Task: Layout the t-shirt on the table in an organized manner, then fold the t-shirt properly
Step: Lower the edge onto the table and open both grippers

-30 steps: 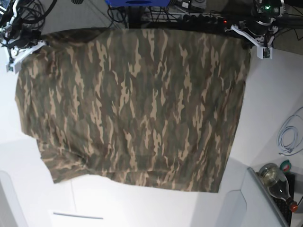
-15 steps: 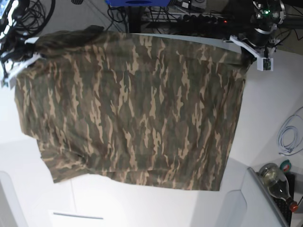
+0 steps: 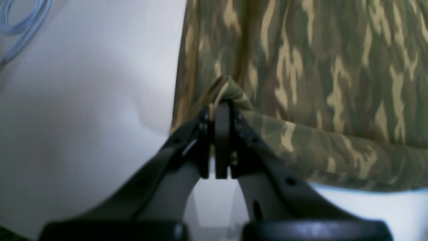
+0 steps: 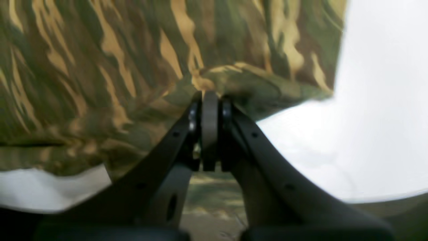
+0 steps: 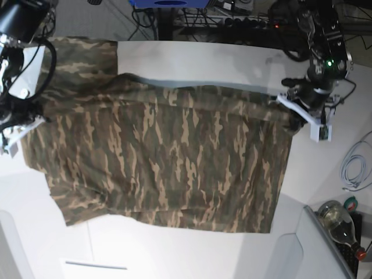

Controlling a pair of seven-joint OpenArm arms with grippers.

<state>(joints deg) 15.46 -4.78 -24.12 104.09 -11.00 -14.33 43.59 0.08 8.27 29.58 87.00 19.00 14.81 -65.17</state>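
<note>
The camouflage t-shirt (image 5: 168, 163) lies spread over the white table (image 5: 203, 58), with its far edge lifted and drawn toward the near side. My left gripper (image 5: 289, 119) is shut on the shirt's far right corner; the left wrist view shows the left gripper (image 3: 222, 108) pinching a bunched fold of the t-shirt (image 3: 317, 67) above the table (image 3: 83, 83). My right gripper (image 5: 36, 118) is shut on the far left corner. In the right wrist view the right gripper (image 4: 209, 98) clamps the t-shirt (image 4: 100, 67). One part of the shirt (image 5: 81, 55) still rests flat at the back left.
A coiled pale cable (image 5: 357, 165) lies at the table's right edge and also shows as the cable (image 3: 23, 30) in the left wrist view. A glass bottle (image 5: 340, 224) and a grey bin (image 5: 314, 250) sit at the near right. Cables and a power strip (image 5: 232, 20) run behind the table.
Both grippers have come toward the near side with the shirt's far edge, folding it over the body. A strip of bare table now shows at the back.
</note>
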